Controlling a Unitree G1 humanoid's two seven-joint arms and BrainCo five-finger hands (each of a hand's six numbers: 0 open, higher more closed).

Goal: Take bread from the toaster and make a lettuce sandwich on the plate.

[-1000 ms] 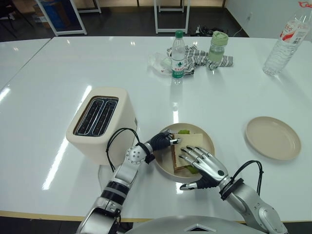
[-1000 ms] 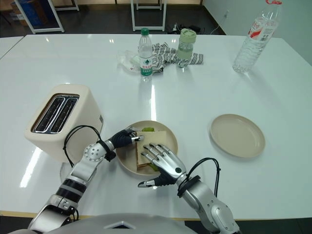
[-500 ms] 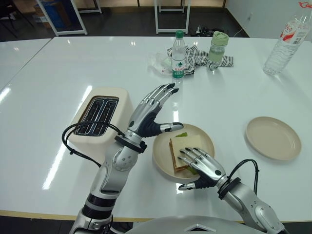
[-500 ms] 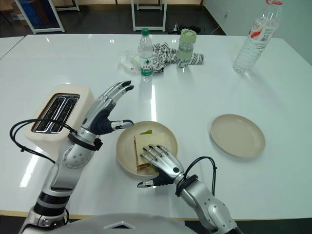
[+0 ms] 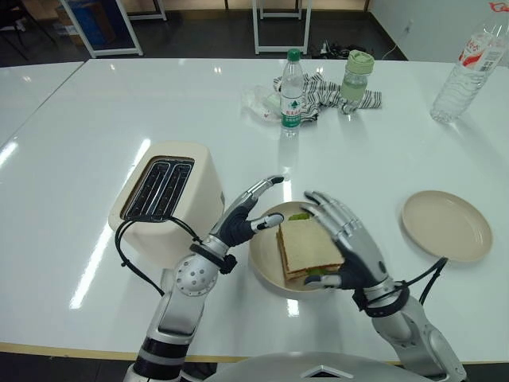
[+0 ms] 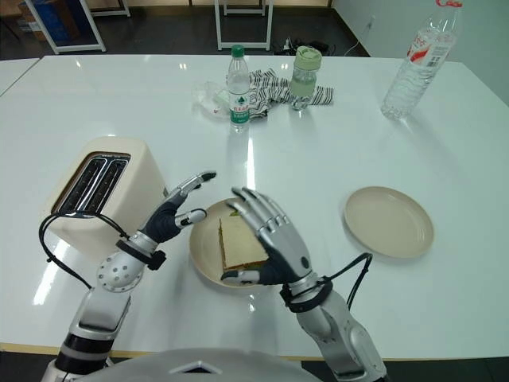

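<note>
Presently, the sandwich [image 5: 306,245] — pale sliced bread with green lettuce [image 5: 298,216] showing at its far edge — lies on the round beige plate [image 5: 261,256], just beside the cream two-slot toaster [image 5: 163,197] on the white counter [image 5: 119,119]. No bread is seen standing out of the toaster's slots.

The left robot hand [image 5: 242,219] has its fingers extended and holds nothing; it sits between the toaster and the plate's rim. The right robot hand [image 5: 354,248] is spread wide at the sandwich's right edge, thumb low near the front crust. Contact cannot be confirmed, and it grips nothing.

Assessment: assembly looks essentially complete.

Handling: the sandwich is likely light, soft and easily crushed. Its layers are loose, so the lettuce may slide out if tilted. Any hold should be taken across opposite crust edges with gentle pressure — not by one corner.
</note>
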